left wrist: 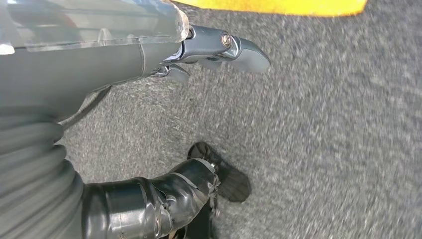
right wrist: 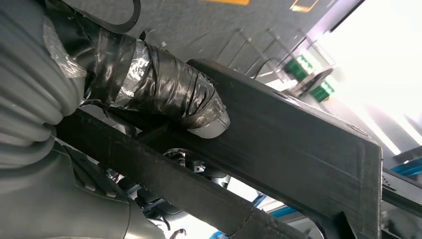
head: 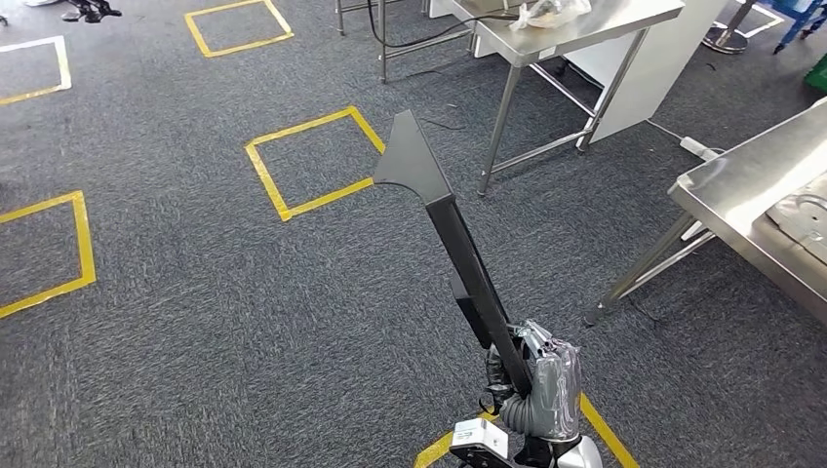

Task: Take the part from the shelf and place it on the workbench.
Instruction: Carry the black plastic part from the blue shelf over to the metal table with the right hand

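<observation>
Grey carpet marked with yellow tape squares [head: 314, 162] stretches ahead, with a steel table [head: 741, 185] off to the right. The right robot hand [head: 531, 375] grips the part [head: 444, 210] by its lower end, probably for carrying. It is long, flat, matte black, flaring above the hand. The left robot hand [left wrist: 214, 50] hangs over carpet, fingers apart, holding nothing.

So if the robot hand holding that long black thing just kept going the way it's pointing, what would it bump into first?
Probably nothing soon. The right robot hand points its black part up and ahead over grey carpet, toward a yellow tape square; the steel table leg lies just right. Depth is unclear.
</observation>
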